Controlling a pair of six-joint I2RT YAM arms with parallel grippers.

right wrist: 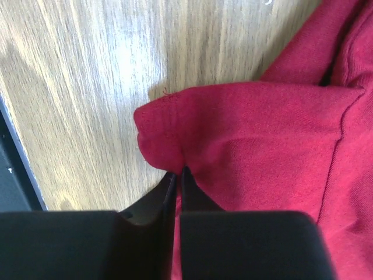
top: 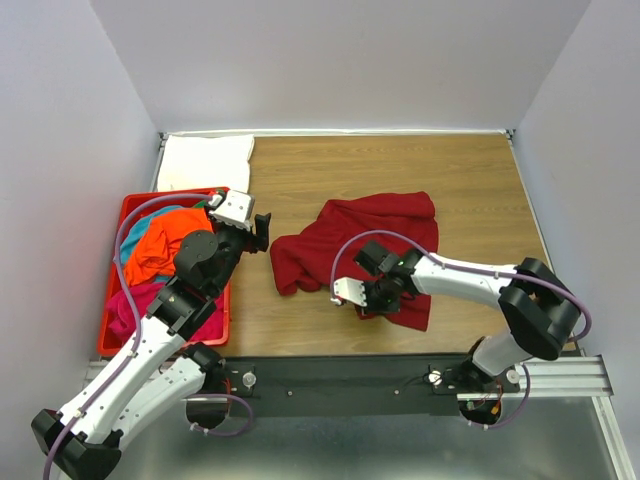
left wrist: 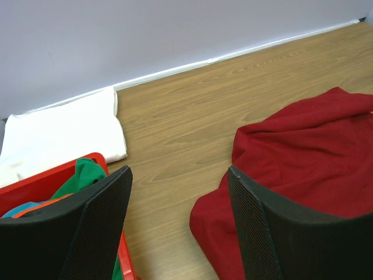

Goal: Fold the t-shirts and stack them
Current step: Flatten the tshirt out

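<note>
A dark red t-shirt (top: 360, 240) lies crumpled in the middle of the wooden table. My right gripper (top: 372, 300) is shut on its near edge; in the right wrist view the fingertips (right wrist: 178, 174) pinch a fold of the red cloth (right wrist: 245, 128). My left gripper (top: 262, 230) is open and empty, held above the table between the red bin and the shirt's left edge (left wrist: 303, 157). A folded white t-shirt (top: 205, 162) lies at the far left corner and also shows in the left wrist view (left wrist: 58, 134). Orange (top: 160, 245), teal, green (left wrist: 81, 178) and magenta (top: 135, 300) shirts are piled in the bin.
The red plastic bin (top: 113, 290) stands at the left edge of the table, partly under my left arm. White walls enclose the table on three sides. A black metal rail (top: 340, 380) runs along the near edge.
</note>
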